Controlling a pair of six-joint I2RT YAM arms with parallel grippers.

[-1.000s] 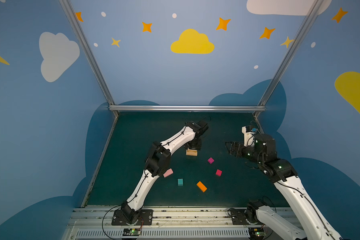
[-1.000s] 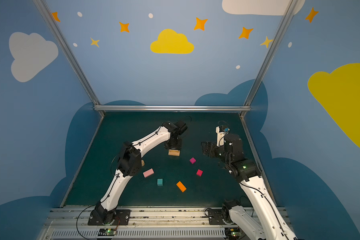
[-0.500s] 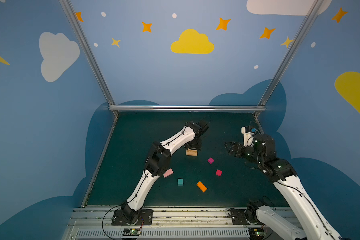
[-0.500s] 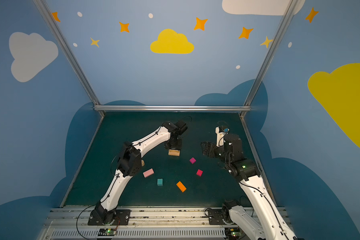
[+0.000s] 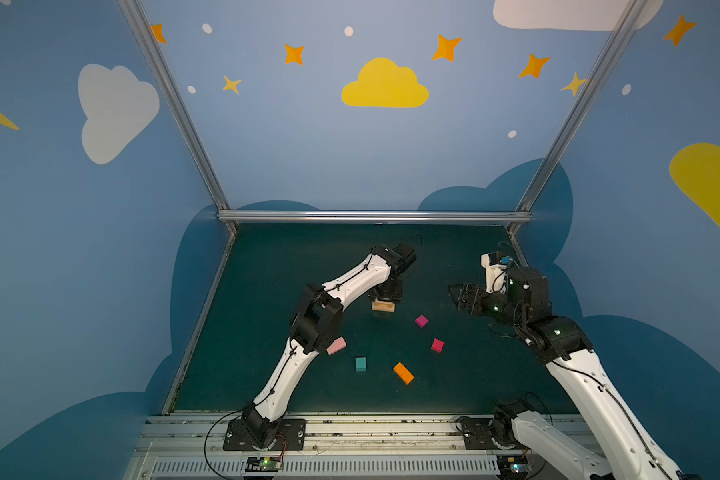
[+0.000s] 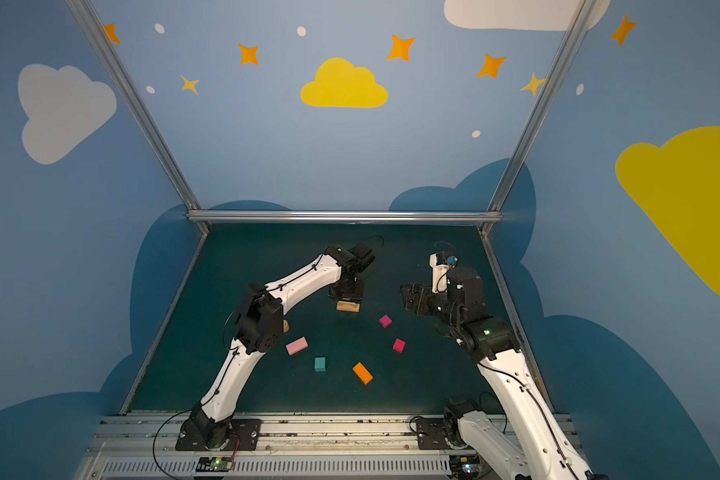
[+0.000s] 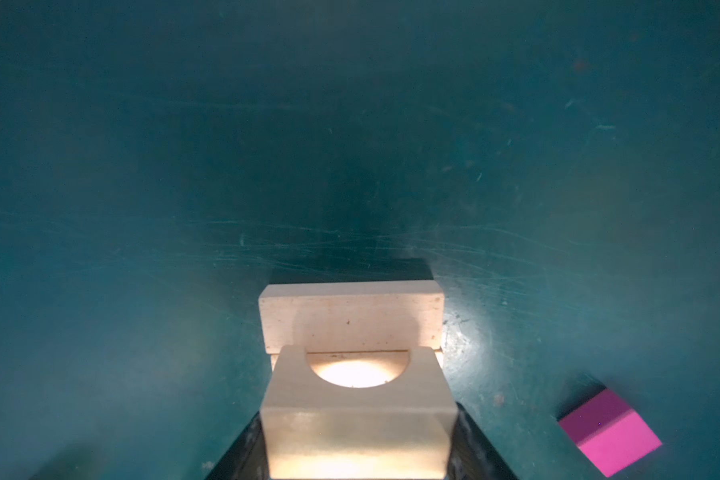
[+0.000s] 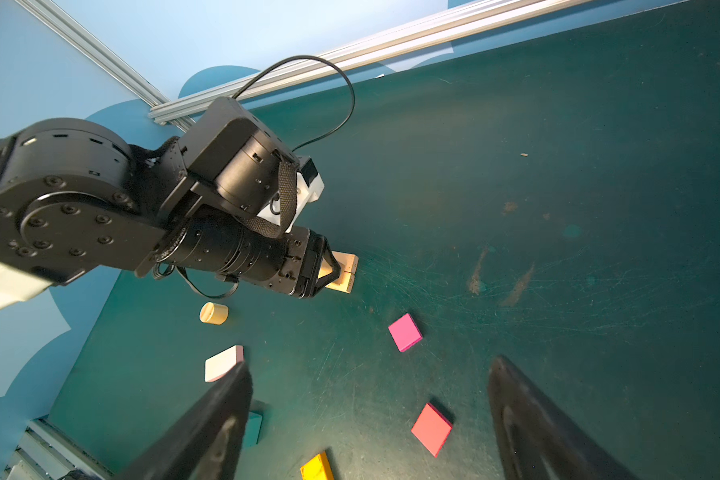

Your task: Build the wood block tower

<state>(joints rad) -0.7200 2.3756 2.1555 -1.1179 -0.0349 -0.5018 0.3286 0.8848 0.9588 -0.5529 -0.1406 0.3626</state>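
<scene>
My left gripper (image 5: 385,296) (image 7: 358,419) points down at mid-table, shut on a tan block with a half-round notch (image 7: 356,415). That block sits over two tan oblongs (image 7: 350,320) (image 8: 346,270) lying side by side on the mat. Whether it touches them, I cannot tell. Loose on the mat lie a magenta cube (image 5: 421,321), red cube (image 5: 437,345), orange oblong (image 5: 403,372), teal cube (image 5: 361,364), pink oblong (image 5: 336,345) and tan cylinder (image 8: 213,313). My right gripper (image 5: 454,296) (image 8: 370,365) hovers open and empty, right of the tan stack.
Blue walls with aluminium rails (image 5: 371,216) close the green mat (image 5: 308,257) at the back and sides. The left arm's elbow (image 5: 316,320) hangs over the pink oblong and hides most of the cylinder in both top views.
The right gripper has drifted very slightly to the left. The left gripper, its tan block and the loose blocks have not moved.
</scene>
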